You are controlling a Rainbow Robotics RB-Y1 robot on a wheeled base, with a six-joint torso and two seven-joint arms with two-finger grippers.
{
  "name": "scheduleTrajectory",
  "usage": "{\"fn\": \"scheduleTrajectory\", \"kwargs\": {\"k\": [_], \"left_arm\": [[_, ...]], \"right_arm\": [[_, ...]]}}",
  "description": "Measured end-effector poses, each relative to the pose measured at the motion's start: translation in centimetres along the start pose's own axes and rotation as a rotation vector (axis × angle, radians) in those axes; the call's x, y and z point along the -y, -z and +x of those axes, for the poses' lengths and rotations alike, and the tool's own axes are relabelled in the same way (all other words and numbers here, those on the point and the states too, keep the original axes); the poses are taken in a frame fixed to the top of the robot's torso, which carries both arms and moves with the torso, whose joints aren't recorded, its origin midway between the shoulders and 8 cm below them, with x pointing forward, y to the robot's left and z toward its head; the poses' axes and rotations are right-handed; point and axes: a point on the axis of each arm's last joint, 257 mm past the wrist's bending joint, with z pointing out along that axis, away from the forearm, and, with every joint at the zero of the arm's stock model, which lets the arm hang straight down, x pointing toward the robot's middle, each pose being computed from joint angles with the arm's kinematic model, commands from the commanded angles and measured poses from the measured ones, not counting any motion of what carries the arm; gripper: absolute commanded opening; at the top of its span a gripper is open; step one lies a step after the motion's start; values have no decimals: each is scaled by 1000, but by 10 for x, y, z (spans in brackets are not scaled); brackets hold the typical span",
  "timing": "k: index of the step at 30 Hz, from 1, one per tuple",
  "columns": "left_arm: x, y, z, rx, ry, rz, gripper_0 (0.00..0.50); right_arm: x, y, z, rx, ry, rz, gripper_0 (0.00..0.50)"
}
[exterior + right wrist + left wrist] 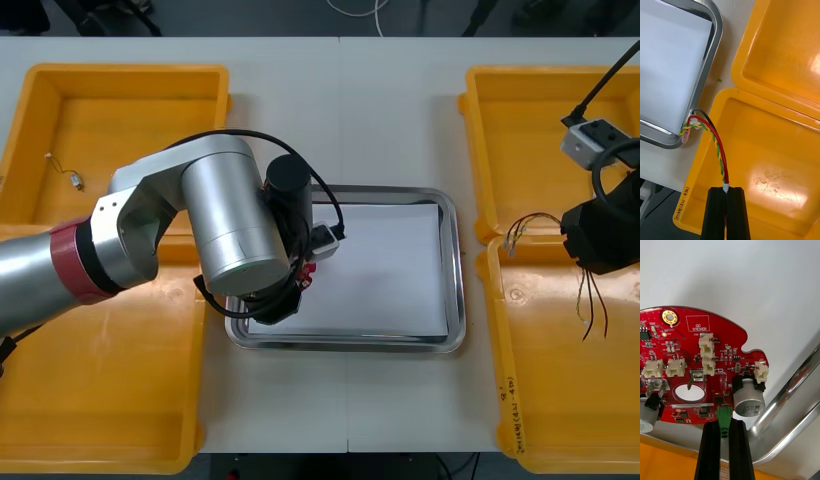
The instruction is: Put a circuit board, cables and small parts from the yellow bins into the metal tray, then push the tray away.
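Over tray (458, 280), left pincer (724, 424) grips 1 board (688, 352); right pincer (727, 189), 1 cable (719, 153).

A light table (400, 110) with a seam down its middle stands on a dark floor (250, 18).

4 yellow bins (130, 70), 1 metal tray (458, 270), 1 red circuit board (722, 333), 1 red and yellow cable (719, 155).

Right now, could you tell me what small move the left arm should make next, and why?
Probably lower and open the left pincer: it is shut on the red circuit board by its green connector, over the white inside of the tray near its rim. The right pincer holds a cable over its bin.
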Motion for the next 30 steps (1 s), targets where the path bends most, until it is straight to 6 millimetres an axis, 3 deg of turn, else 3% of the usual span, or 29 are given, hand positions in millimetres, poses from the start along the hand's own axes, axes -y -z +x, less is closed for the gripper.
{"fn": "scheduleTrajectory", "kwargs": {"k": [10,27,29,30], "left_arm": [[4,-18,7,-23,-13,-2,0],[9,-22,9,-28,-26,3,0],[9,-22,9,-28,-26,3,19],[9,-22,9,-28,-26,3,104]], "right_arm": [[0,0,3,-18,37,7,0],[1,0,3,-18,35,18,0],[0,-1,3,-17,35,15,0],[0,-1,3,-16,36,14,0]]}}
